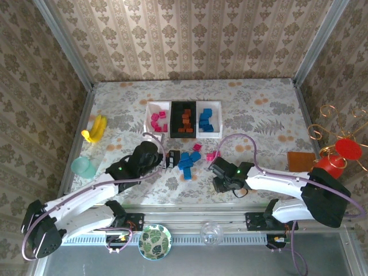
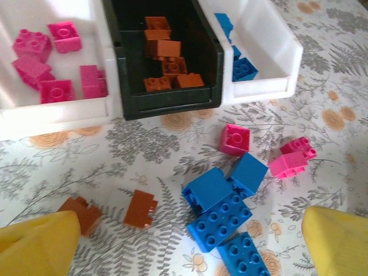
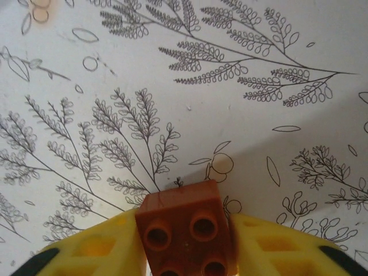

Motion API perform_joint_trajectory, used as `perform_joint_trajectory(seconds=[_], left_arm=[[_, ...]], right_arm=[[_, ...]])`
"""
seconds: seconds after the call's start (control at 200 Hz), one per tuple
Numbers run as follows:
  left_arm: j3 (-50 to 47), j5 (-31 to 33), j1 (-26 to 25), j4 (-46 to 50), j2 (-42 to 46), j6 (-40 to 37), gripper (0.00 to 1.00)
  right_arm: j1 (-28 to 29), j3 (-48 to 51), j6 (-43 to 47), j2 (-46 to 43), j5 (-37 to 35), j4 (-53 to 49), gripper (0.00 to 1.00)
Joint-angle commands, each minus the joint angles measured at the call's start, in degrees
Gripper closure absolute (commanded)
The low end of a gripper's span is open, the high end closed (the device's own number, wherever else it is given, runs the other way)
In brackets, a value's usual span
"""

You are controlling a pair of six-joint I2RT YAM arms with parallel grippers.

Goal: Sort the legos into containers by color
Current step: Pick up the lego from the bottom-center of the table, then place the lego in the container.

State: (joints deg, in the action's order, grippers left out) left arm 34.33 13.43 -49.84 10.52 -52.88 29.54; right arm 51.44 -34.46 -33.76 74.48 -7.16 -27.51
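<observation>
Three trays are sitting in a row at the far middle of the table. The left white tray [image 1: 154, 108] is holding magenta legos [image 1: 158, 121], the black tray [image 1: 175, 122] orange-brown legos [image 1: 185, 119], and the right white tray [image 1: 215, 109] blue legos [image 1: 206, 119]. Nearer the arms, loose blue legos [image 1: 188, 162] are lying in a cluster, with one loose magenta lego [image 1: 197, 148] just beyond and two to the right. The left gripper [image 1: 170, 160] is hanging just left of the cluster and the right gripper [image 1: 215, 170] just right of it. A banana [image 1: 95, 127] and a teal cup [image 1: 85, 167] are resting at the left edge.

I see beige damask-papered walls [image 1: 195, 34] on three sides and a pale floral-printed surface [image 1: 264, 109], brightly lit.
</observation>
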Motion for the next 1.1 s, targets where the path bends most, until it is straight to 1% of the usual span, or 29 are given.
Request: perform_joint_trajectory(seconds=[0.0,0.15,0.27,0.345,0.36,0.525,0.695,0.825,1.005,1.05,1.095], left_arm=[[-1.17,4.74,-0.23,3.84,2.76,1.31,0.0],[-1.86,6.82,-0.22,7.4,4.31,1.64,0.0],[-2.84,8.31,-0.23,10.26,5.5,3.46,0.0],[-3.27,8.45,-0.22,11.26,6.25,4.15,0.0],[-3.36,8.39,-0.19,11.42,6.34,4.32,0.0],[-4.94,7.61,-0.41,12.04,8.42,6.17,0.0],[-5.76,6.95,-0.8,13.51,10.31,7.19,0.0],[-6.02,6.4,-0.96,14.34,10.87,7.55,0.0],[-6.11,5.73,-1.0,14.7,10.87,7.64,0.0],[-6.2,5.73,-1.0,14.76,10.87,7.64,0.0],[-6.2,5.64,-1.04,14.62,10.9,7.55,0.0]], right_arm=[[0.33,-3.19,1.18,-1.14,-1.64,-1.55,0.69],[-0.21,-9.39,3.93,-3.1,-1.85,-2.13,0.7],[-1.79,-18.48,7.43,0.16,-0.8,-0.36,0.7],[-2.43,-24.86,9.28,4.69,-0.71,1.35,0.7],[-2.49,-26.08,9.57,6.81,-0.67,1.77,0.7],[-7.6,-40.45,10.2,21.99,2.59,5.0,0.69],[-11.47,-56.5,8.9,36.65,3.9,2.83,0.69],[-13.32,-65.72,7.7,44.7,3.56,0.02,0.69],[-14.96,-73.63,6.01,51.35,4.33,-2.5,0.62],[-15.21,-74.78,5.75,52.17,4.43,-2.83,0.57],[-15.39,-75.82,5.47,52.84,4.54,-2.99,0.49]])
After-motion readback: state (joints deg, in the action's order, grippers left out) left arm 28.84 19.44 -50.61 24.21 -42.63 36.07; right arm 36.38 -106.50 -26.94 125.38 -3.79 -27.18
